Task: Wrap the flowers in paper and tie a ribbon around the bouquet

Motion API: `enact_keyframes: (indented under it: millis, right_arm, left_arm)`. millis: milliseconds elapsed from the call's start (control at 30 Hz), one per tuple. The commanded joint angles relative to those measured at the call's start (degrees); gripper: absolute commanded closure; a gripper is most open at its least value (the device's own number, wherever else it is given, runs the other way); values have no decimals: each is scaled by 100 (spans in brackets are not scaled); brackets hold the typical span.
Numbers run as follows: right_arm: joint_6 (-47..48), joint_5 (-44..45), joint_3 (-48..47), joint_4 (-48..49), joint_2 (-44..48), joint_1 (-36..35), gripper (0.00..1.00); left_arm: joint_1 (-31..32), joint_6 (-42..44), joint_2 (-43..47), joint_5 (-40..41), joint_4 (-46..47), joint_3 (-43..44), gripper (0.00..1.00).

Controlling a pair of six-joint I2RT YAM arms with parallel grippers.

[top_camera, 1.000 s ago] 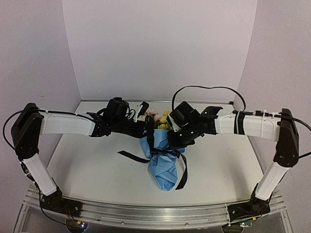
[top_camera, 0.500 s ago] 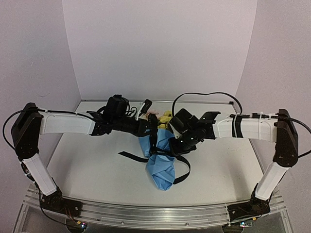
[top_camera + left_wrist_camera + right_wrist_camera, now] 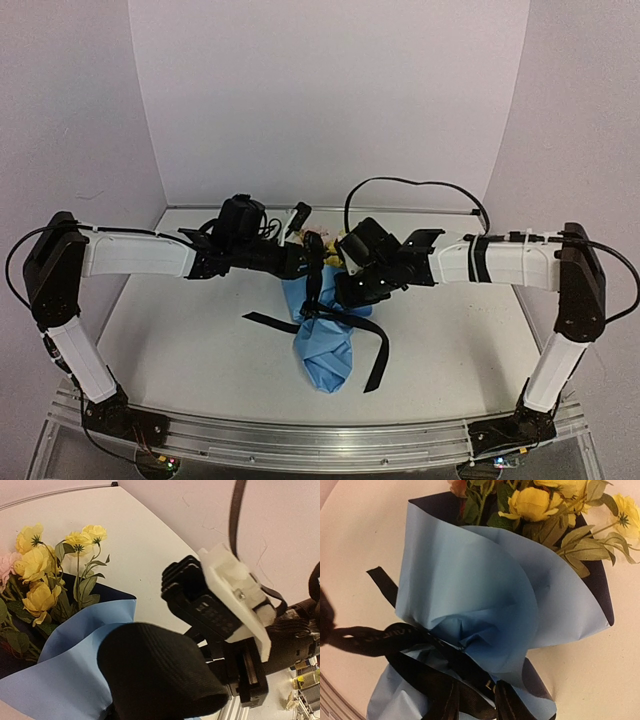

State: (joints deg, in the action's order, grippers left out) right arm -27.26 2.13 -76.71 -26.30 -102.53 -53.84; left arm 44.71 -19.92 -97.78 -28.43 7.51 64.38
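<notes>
Lower centre of the top view: the light blue paper cone (image 3: 325, 350) lies on the white tabletop (image 3: 170, 330), the narrow black lettered ribbon (image 3: 378, 350) crossed around its waist. Just above, the right hand (image 3: 345, 292) stands narrowly parted, gripping nothing; the left hand (image 3: 216, 590) pinches one strand. If that strand slackens, the crossing could loosen, unrolling the cone around the yellow and pink flowers (image 3: 530, 505).

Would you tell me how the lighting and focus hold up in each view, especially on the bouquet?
Top external: soft, even light, no glare, the bouquet clear. Left wrist: the flowers are sharp, but a black rounded mass near the lens blocks much of the paper. Right wrist: the paper is crisp; the ribbon darkens and softens toward the left edge.
</notes>
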Motion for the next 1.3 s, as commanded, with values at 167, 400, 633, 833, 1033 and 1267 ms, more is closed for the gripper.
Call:
enact_keyframes:
  millis: [167, 400, 633, 833, 1033, 1267]
  right_arm:
    - [408, -167, -164, 749, -175, -65, 70]
    - [599, -350, -52, 1160, -482, -71, 70]
    - [615, -65, 47, 1236, -705, -79, 68]
    - [624, -8, -27, 1232, -900, -148, 69]
    - [525, 187, 90, 1228, -879, -188, 79]
    - [331, 507, 182, 1239, -364, -190, 98]
  left_arm:
    - [-26, -131, 155, 542, 151, 53, 100]
    - [-115, -319, 163, 691, 179, -85, 100]
    - [-129, -392, 138, 652, 233, -146, 100]
    - [-129, -406, 117, 634, 227, -136, 100]
    - [-139, -391, 71, 560, 191, -125, 100]
    - [-137, -295, -130, 256, -19, 52, 100]
